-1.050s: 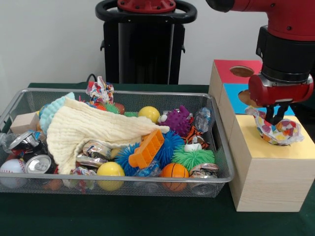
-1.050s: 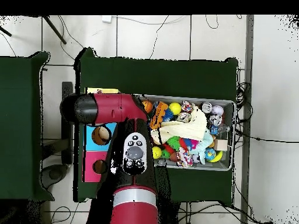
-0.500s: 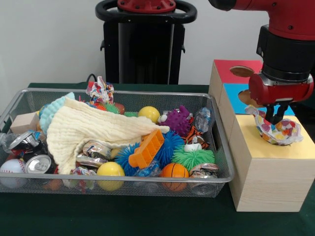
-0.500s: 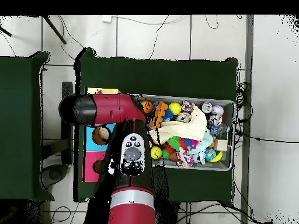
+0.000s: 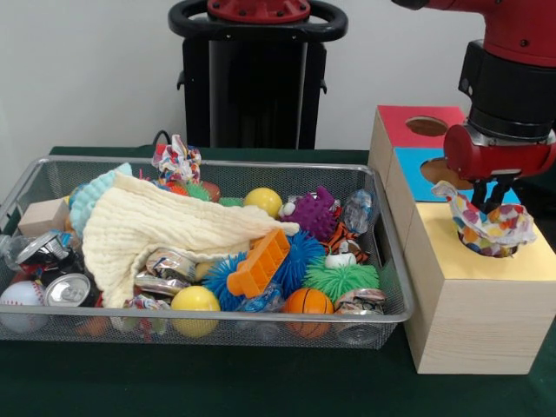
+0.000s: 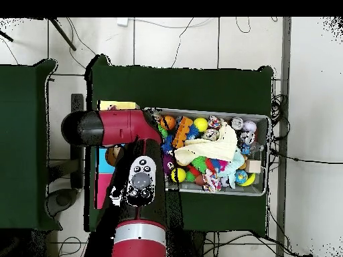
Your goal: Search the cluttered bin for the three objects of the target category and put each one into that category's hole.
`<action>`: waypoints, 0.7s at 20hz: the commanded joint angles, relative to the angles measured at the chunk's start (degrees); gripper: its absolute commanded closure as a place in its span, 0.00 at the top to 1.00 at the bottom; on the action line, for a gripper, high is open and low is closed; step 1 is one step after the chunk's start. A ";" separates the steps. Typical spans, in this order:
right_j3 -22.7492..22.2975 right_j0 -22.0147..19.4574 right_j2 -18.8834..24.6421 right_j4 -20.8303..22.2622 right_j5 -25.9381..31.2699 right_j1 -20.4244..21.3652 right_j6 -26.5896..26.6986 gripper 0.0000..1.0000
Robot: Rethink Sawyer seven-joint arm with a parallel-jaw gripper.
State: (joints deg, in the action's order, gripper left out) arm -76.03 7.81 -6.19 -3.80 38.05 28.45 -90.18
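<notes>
Fingers: the gripper [image 5: 493, 201] has its dark fingers [image 5: 480, 195] pinched on the top of a crumpled multicoloured cloth [image 5: 486, 229]; the jaws look closed on the fabric.
Cloth: hangs directly below the fingers, its lower part sagging into the round hole [image 5: 492, 249] in the yellow top [image 5: 469, 261] of the wooden box [image 5: 473, 320].
Hole state: the cloth's bottom seems to sit at or just inside the rim, but most of the bundle is above it.
Other holes: a blue section [image 5: 420, 173] and a red section [image 5: 419, 124], each with its own opening, lie beyond the fingers, farther along the same box.
Bin: the wire basket [image 5: 387, 300] stands well to one side of the fingers, packed with a cream towel [image 5: 165, 228], spiky balls, cans and toy balls; another patterned rag [image 5: 178, 161] sits at its far rim.
Overhead view: the arm covers the box, so the gripper is hidden there.
Progress, as a judgement: one cloth item is at its hole and needs only releasing; whether others are already inside cannot be seen, and cloth pieces remain in the bin.
</notes>
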 commanded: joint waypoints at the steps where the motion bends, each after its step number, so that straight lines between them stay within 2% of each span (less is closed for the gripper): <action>1: -2.62 0.50 0.05 -0.93 4.07 -3.94 -14.05 0.00; 14: -5.20 0.28 0.04 -3.07 1.69 -3.35 -13.74 0.00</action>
State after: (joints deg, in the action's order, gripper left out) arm -75.98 8.86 -7.84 -5.32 38.04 28.08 -90.18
